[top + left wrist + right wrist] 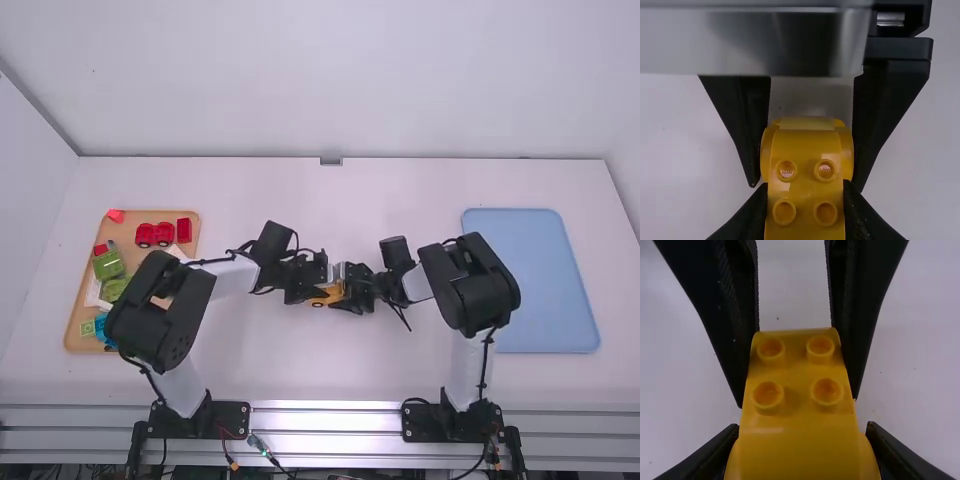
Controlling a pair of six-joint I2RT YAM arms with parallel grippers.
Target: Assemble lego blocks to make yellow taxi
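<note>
Yellow car (328,294) is at approx. the middle of the tbl (350,370), btwn the L gripper (318,292) and R gripper (346,297). Both have it: L gripper (805,189) pinches one end, a finger on each side; R gripper (802,432) pinches the other end, same way. 4 round studs on top in each wrist view. Can't tell if it touches the tbl.

Wooden tray (78,315) is well off to the L, w/ red blocks (184,231), green blocks (108,265) and a blue block (102,328) on it. L arm's big black elbow juts over its near R part, hiding some of it. Blue tray (535,285) is on the R side, just past the R arm's elbow.

Pose: L arm (160,310) leans out L from its base, then bends in to the R, forearm over the tbl. R arm (470,285) goes up from its base, then bends in to the L. Grippers face each other, nose to nose, w/ the car in btwn.
</note>
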